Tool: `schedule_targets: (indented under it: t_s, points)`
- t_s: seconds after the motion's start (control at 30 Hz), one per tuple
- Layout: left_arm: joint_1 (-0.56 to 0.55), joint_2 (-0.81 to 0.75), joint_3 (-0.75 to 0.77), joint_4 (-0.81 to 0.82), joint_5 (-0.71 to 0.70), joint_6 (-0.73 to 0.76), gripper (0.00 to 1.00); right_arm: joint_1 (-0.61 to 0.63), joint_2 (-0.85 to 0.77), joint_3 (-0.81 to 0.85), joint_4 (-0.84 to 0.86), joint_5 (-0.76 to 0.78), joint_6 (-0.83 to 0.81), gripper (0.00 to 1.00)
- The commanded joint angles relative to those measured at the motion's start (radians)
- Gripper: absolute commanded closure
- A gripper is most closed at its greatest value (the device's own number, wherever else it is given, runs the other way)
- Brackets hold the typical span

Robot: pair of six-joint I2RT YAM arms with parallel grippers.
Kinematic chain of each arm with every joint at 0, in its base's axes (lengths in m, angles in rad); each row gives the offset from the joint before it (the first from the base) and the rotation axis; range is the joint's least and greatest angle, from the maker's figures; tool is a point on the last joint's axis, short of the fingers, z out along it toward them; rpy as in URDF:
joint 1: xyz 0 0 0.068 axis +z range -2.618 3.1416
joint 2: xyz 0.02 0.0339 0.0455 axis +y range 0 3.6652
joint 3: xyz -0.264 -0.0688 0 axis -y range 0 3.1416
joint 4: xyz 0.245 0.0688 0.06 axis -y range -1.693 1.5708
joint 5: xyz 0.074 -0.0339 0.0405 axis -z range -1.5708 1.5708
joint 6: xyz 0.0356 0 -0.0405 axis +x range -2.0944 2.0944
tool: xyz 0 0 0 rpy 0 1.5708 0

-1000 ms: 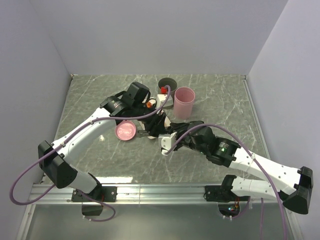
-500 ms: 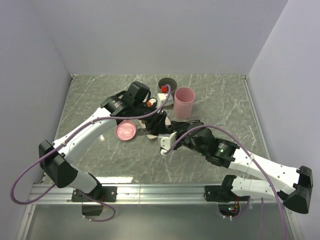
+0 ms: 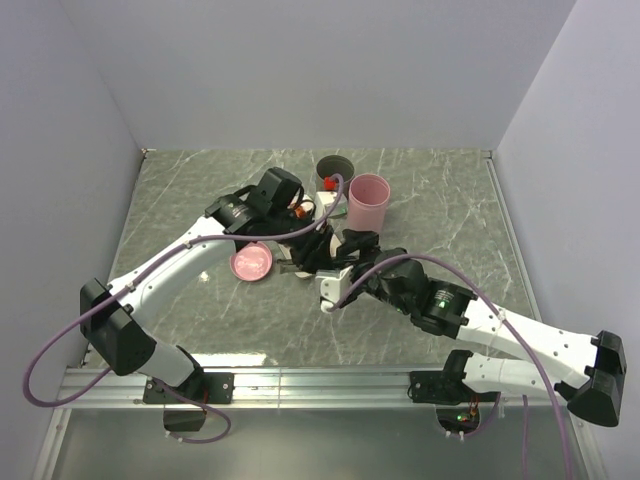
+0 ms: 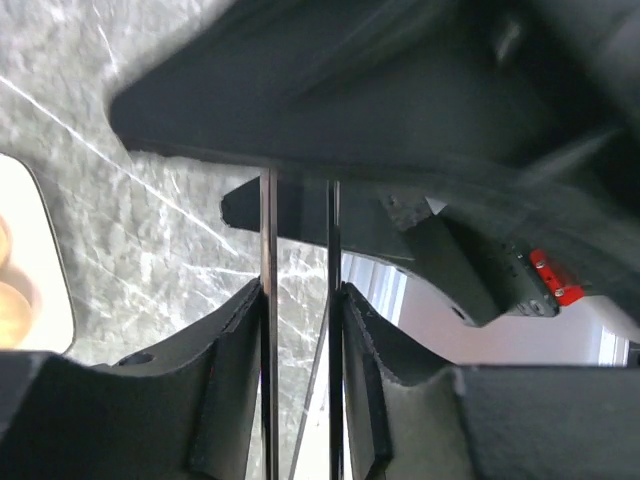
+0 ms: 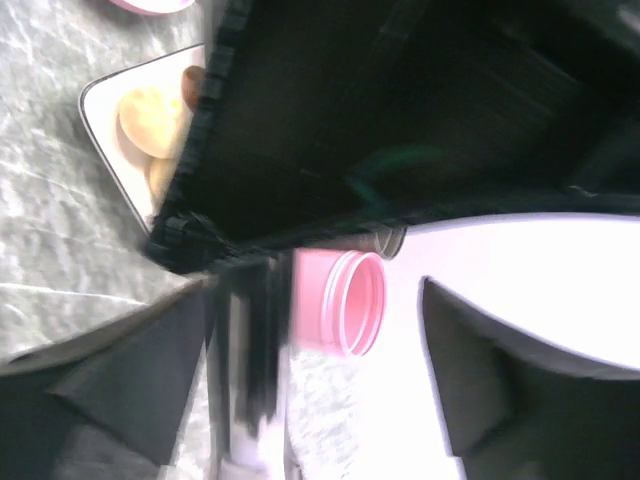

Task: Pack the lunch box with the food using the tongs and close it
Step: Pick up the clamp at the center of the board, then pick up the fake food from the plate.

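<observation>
Tongs [image 4: 268, 330] sit at the middle of the table, and the left wrist view shows them as two thin, straight, dark metal arms running side by side. The left gripper [image 4: 298, 300] pinches them, with one black, matte pad [image 4: 235, 380] pressed against the outside of each arm. In the right wrist view they are only a blurred dark streak beside one finger.

The right gripper [image 5: 312, 295] meets the left one from 4 o'clock. Its fingers are spread wide and nothing is clamped between them.

A dark grey round shape is at 12 o'clock from the two grippers, near the back of the table [image 3: 440, 200], whose top is grey-green with white marble veins.

The lunch box, a pink canister [image 3: 368, 205], stands open at about 1 o'clock, just beside the dark grey shape. It is smooth plastic with a ridged rim. A round pink lid [image 3: 251, 262] lies flat at 9 o'clock, close to the tong ends.

The food [image 5: 148, 118], rounded and glossy orange-brown pieces, lies on a flat white tray [image 5: 112, 165] with rounded corners. The left arm hides most of the tray from above.
</observation>
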Motion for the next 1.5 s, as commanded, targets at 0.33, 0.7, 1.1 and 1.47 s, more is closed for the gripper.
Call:
schedule_targets:
  t_s: [0.33,0.7,1.1,1.47]
  points:
    - [0.062,-0.036,0.043,-0.010,-0.096,0.016,0.63,0.017,-0.144,0.100,-0.270,-0.179,0.114,0.00]
    - [0.153,-0.186,-0.032,-0.050,-0.282,0.115,0.55,-0.171,-0.164,0.247,-0.440,-0.276,0.531,0.00]
    - [0.260,-0.323,-0.150,-0.167,-0.352,0.228,0.46,-0.687,0.023,0.447,-0.612,-0.575,0.789,0.00]
    - [0.280,-0.370,-0.346,-0.136,-0.464,0.345,0.46,-0.840,0.023,0.463,-0.615,-0.645,0.854,0.00]
